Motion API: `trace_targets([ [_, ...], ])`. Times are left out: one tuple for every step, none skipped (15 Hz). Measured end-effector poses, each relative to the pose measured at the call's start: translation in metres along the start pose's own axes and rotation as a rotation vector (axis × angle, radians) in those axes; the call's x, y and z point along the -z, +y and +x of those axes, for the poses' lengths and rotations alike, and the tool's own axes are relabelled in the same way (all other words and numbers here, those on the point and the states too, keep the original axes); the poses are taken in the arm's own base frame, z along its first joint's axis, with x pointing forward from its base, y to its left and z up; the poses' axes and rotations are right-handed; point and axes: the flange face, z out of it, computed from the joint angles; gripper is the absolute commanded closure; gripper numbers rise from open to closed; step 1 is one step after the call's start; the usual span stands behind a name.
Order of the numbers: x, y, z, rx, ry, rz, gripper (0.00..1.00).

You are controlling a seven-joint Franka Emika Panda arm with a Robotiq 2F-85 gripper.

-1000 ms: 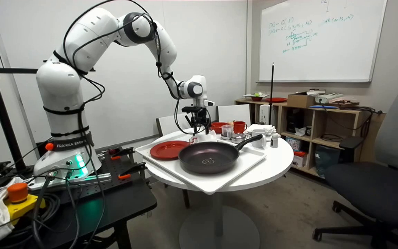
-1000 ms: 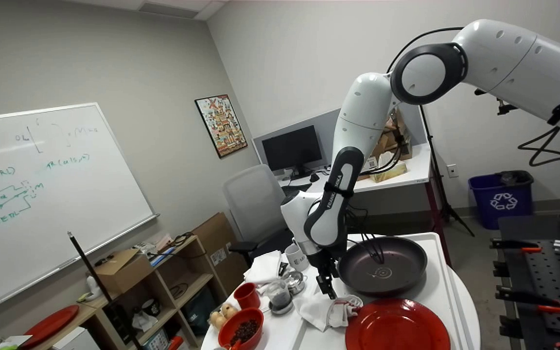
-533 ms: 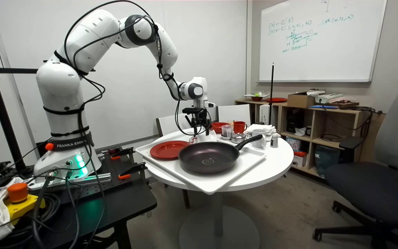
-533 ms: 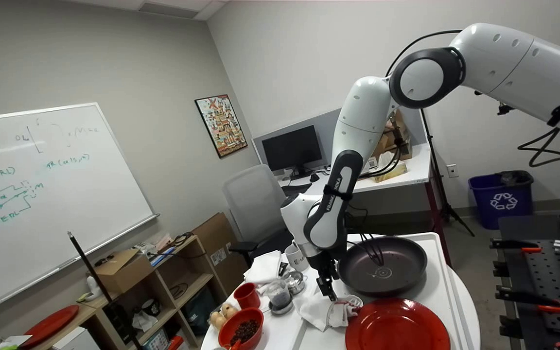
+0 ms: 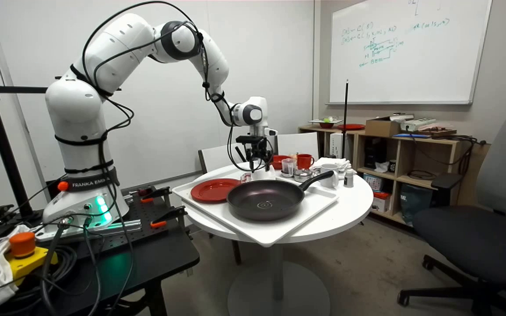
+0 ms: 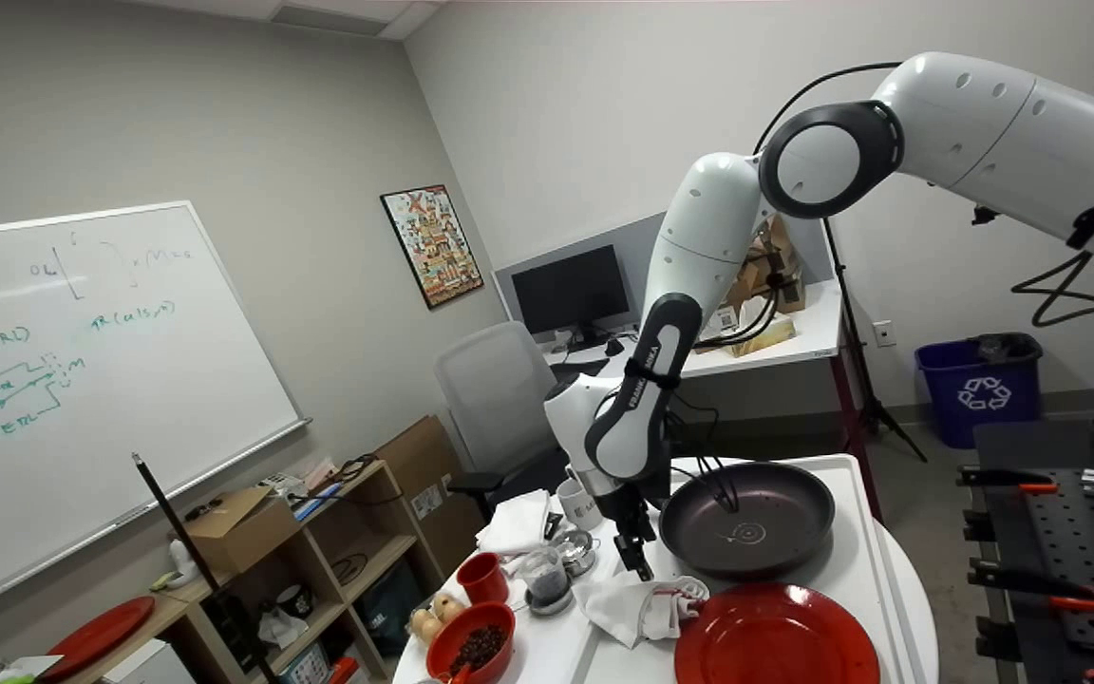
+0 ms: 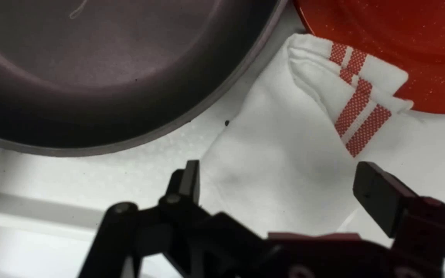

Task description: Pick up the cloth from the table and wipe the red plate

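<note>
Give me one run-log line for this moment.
tool: open, over cloth | cloth: on tray, striped end overlapping red plate | held: nothing | pickup: not yet

Pan [image 7: 102, 58] just beside cloth [image 7: 276, 146], plate [image 7: 431, 154] opposite

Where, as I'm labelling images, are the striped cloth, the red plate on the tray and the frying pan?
Striped cloth [image 7: 284, 143], wrist view: its white middle.
Red plate [image 5: 215, 190], in an exterior view: its flat middle.
Frying pan [image 6: 748, 528], in an exterior view: its inner base.
</note>
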Motion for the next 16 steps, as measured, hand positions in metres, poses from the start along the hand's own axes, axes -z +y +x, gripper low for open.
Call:
trace_targets([
  [0.0, 0.001, 0.004, 0.015, -0.006, 0.006, 0.0],
  [-0.001, 0.001, 0.009, 0.032, -0.012, 0.013, 0.0],
  [-0.002, -0.001, 0.013, 0.049, -0.022, 0.02, 0.0],
  [-0.005, -0.003, 0.017, 0.066, -0.033, 0.027, 0.0],
  [-0.008, -0.006, 0.021, 0.083, -0.043, 0.035, 0.0],
  [-0.012, -0.009, 0.025, 0.1, -0.055, 0.044, 0.0],
  [-0.017, -0.013, 0.029, 0.115, -0.066, 0.053, 0.0],
  [-0.022, -0.017, 0.032, 0.127, -0.077, 0.062, 0.0],
  [-0.027, -0.021, 0.035, 0.137, -0.089, 0.07, 0.0],
  [-0.033, -0.025, 0.037, 0.144, -0.098, 0.076, 0.0],
  [-0.039, -0.028, 0.039, 0.148, -0.108, 0.082, 0.2],
  [-0.044, -0.03, 0.041, 0.149, -0.115, 0.085, 0.26],
  [-0.049, -0.031, 0.043, 0.149, -0.117, 0.087, 0.33],
  [-0.052, -0.032, 0.045, 0.149, -0.116, 0.089, 0.4],
  [-0.055, -0.032, 0.047, 0.148, -0.114, 0.089, 0.47],
  [-0.057, -0.032, 0.048, 0.147, -0.113, 0.09, 0.56],
])
